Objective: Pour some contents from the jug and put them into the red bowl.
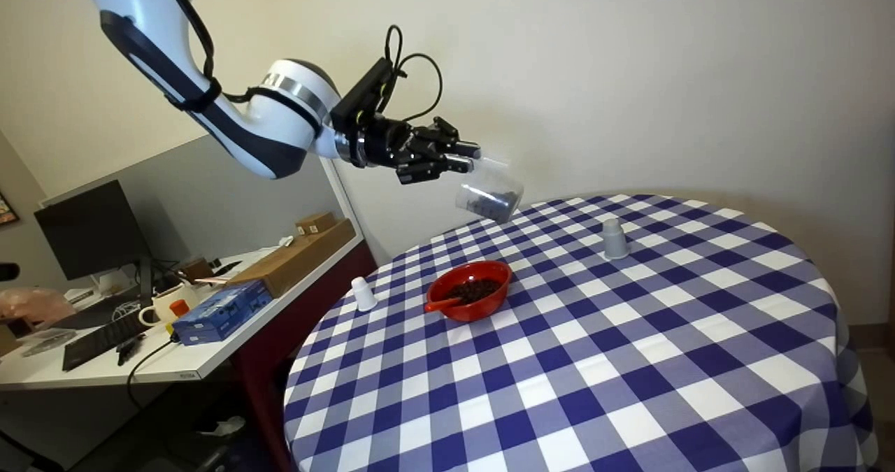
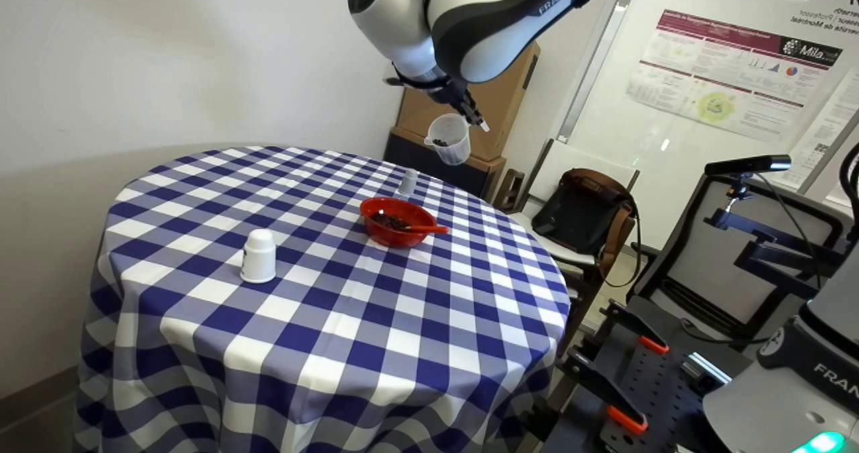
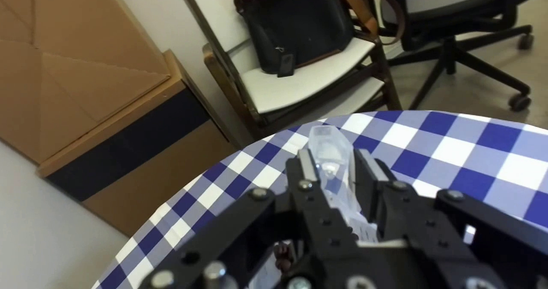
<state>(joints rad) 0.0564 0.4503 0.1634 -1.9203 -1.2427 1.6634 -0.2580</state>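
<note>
The jug (image 1: pixel 489 191) is greyish translucent plastic with small dark pieces inside. It hangs tilted in the air, higher than the red bowl (image 1: pixel 482 310) and apart from it; it also shows in an exterior view (image 2: pixel 453 141). My gripper (image 1: pixel 470 157) is shut on the jug's handle. In the wrist view the handle (image 3: pixel 329 145) stands between the fingertips of the gripper (image 3: pixel 340 165), and the jug's body is mostly hidden behind the fingers. The red bowl (image 2: pixel 396 239) stands upright on the table, holding dark pieces and a red spoon (image 2: pixel 429 229) that leans over its rim.
A white upturned cup (image 1: pixel 615 240) and another white cup (image 1: pixel 363 294) stand on the checked tablecloth (image 1: pixel 629 360), either side of the bowl. Cardboard boxes (image 3: pixel 85 66) and a chair (image 3: pixel 308 79) with a bag stand beyond the table edge. A desk (image 1: pixel 175 360) adjoins.
</note>
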